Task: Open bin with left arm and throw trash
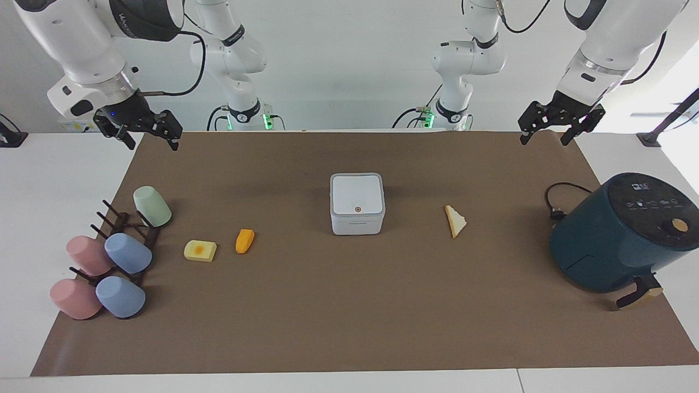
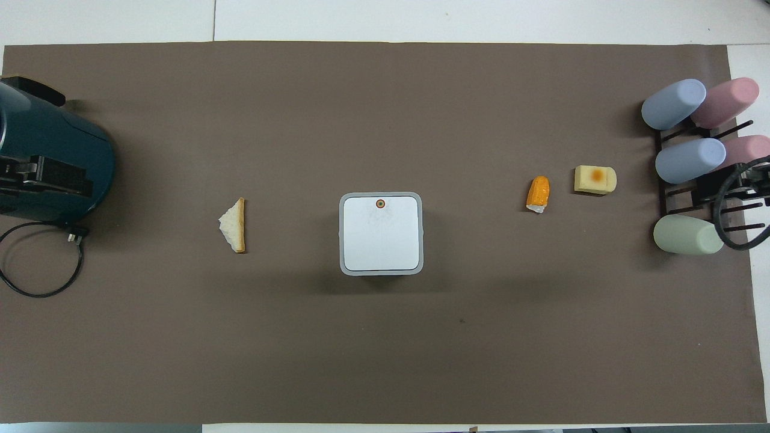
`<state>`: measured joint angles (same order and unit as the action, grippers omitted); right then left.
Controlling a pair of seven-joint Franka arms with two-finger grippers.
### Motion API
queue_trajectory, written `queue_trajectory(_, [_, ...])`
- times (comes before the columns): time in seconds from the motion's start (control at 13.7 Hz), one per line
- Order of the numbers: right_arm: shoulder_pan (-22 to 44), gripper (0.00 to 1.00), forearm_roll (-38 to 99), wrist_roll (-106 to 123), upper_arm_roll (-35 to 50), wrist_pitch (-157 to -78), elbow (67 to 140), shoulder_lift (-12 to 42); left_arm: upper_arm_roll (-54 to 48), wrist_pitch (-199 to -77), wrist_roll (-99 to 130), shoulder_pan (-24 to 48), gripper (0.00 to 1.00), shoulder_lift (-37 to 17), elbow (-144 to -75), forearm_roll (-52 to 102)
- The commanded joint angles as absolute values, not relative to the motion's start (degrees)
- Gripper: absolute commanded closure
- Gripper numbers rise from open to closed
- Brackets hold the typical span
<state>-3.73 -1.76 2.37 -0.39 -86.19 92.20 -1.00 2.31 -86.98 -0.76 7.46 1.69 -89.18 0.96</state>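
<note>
- bin [image 1: 357, 203]: white square box with rounded corners, standing on the brown mat [image 1: 349, 305] about midway between the two ends of the table. lid fully down and flat; small round button [image 2: 380, 204] sits on the lid edge farther from the robots.
- bread slice [image 1: 455, 220]: triangular, white with a tan crust, lying flat on the mat beside the bin toward the left arm's end, well apart from it.
- orange wedge [image 1: 244, 240]: lying on the mat beside the bin toward the right arm's end, well apart from the bin.
- pale yellow block [image 1: 200, 250]: orange spot on its top face, just beside the orange wedge, toward the right arm's end; the two pieces are not touching.
- left gripper [image 1: 561, 126]: raised near the air fryer, at the left arm's end. fingers spread apart, nothing between them.
- right gripper [image 1: 148, 131]: raised near the cup rack, at the right arm's end. fingers spread apart, holding nothing.
- air fryer [image 1: 625, 232]: dark teal, at the left arm's end, its black cable [image 2: 36, 264] looped on the mat beside it.
- cup rack [image 1: 128, 229]: dark frame at the right arm's end carrying five pastel cups [image 1: 128, 252], two pink, two blue, one green.
</note>
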Motion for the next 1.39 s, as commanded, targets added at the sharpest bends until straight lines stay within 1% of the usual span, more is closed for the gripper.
queue_trajectory(0.0, [-3.2, 0.00, -1.0, 1.1, -1.0, -87.0, 93.3, -1.5, 2.7, -87.6, 0.0, 8.1, 0.00, 3.4, -91.0, 0.1])
queue_trajectory(0.8, [-3.1, 0.00, -1.0, 1.2, -0.7, -87.4, 93.3, -1.5, 3.2, -86.9, 2.4, 8.1, 0.00, 5.4, -91.3, 0.2])
queue_trajectory(0.95, [-3.2, 0.00, -1.0, 1.2, -0.4, -87.4, 93.3, -1.5, 2.5, -90.5, 4.5, 9.0, 0.00, 5.4, -92.5, 0.5])
queue_trajectory(1.02, [-3.2, 0.00, -1.0, 1.2, -0.4, -87.4, 93.3, -1.4, 2.2, -92.9, 7.1, 11.1, 0.00, 5.5, -93.6, 0.5])
queue_trajectory(1.1, [-3.2, 0.00, -1.0, 1.2, -0.4, -87.4, 93.3, -1.4, 2.2, -95.2, 10.6, 13.7, 0.16, 5.5, -94.9, 0.5])
queue_trajectory(1.24, [-3.2, 0.00, -1.0, 1.1, -0.4, -87.4, 93.3, -1.4, 2.1, -99.0, 14.8, 18.2, 0.94, 5.5, -97.9, 0.5])
queue_trajectory(1.31, [-3.2, 0.00, -1.0, 1.1, -0.4, -87.4, 93.3, -1.4, 2.0, -101.4, 15.3, 20.8, 1.00, 5.7, -99.8, 0.5])
